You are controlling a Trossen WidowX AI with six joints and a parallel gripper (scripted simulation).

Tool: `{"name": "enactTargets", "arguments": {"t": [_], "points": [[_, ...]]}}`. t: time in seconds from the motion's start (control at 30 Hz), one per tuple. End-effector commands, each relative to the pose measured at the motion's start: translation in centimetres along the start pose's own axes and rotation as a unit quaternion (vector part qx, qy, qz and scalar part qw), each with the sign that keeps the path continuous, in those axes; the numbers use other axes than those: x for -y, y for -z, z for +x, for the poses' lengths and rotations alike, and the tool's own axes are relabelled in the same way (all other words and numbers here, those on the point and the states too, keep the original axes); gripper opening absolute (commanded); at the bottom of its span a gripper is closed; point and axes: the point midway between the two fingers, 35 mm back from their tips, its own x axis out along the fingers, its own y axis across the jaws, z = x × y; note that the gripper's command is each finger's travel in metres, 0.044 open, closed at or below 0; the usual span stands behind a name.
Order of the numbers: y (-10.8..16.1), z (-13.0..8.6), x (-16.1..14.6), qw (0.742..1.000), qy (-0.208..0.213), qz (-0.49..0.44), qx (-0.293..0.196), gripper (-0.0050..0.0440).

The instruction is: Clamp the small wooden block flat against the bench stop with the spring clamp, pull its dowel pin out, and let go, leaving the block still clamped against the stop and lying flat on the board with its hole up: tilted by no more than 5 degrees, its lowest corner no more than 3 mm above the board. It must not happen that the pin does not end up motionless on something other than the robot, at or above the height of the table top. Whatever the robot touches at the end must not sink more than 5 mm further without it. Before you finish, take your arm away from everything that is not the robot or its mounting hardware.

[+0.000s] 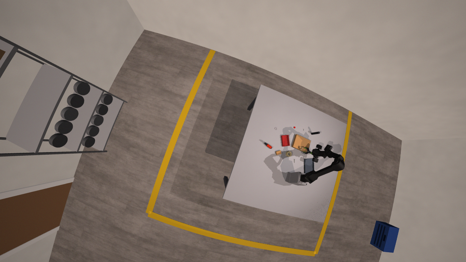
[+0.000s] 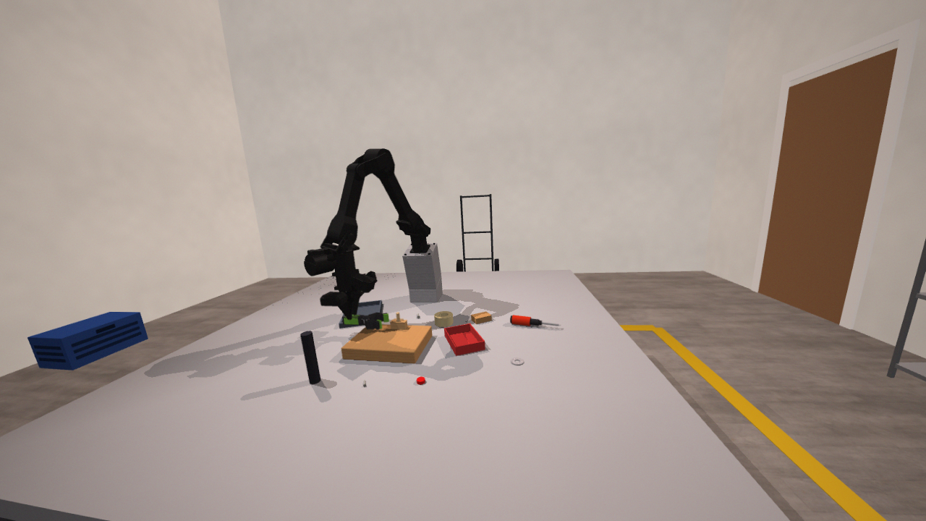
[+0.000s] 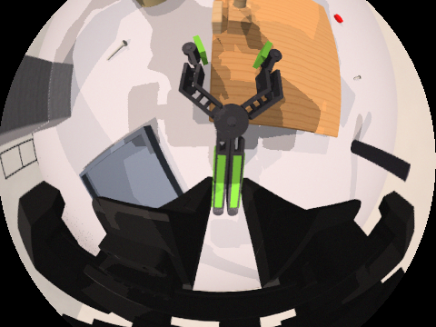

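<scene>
A robot gripper (image 1: pixel 315 153) (image 2: pixel 350 315) (image 3: pixel 227 183) squeezes the green handles of a black spring clamp (image 1: pixel 306 150) (image 2: pixel 370 320) (image 3: pixel 231 120), keeping its green-padded jaws spread, presumably so they can straddle block and stop. Beyond those jaws, the small wooden block (image 2: pixel 398 323) (image 3: pixel 240 19) sits on a thick, striped-grain board (image 1: pixel 300 141) (image 2: pixel 385 344) (image 3: pixel 291 82), beside the squared bench stop (image 3: pixel 218 18). Its round dowel pin (image 2: pixel 398 316) (image 3: pixel 240 3) stands upright, likely left for pulling after clamping.

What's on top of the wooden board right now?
On the board: the block with its upright pin. Shadows fall there too; the hole is covered.
</scene>
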Motion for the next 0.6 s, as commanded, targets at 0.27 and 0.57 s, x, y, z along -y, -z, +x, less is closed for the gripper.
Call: {"name": "enactTargets", "arguments": {"t": [0.27,0.57], "points": [[-1.0,0.1,-0.1,1.0,0.0,0.001,0.004,0.0],[-1.7,0.1,-0.1,1.0,0.0,0.001,0.005,0.0]]}}
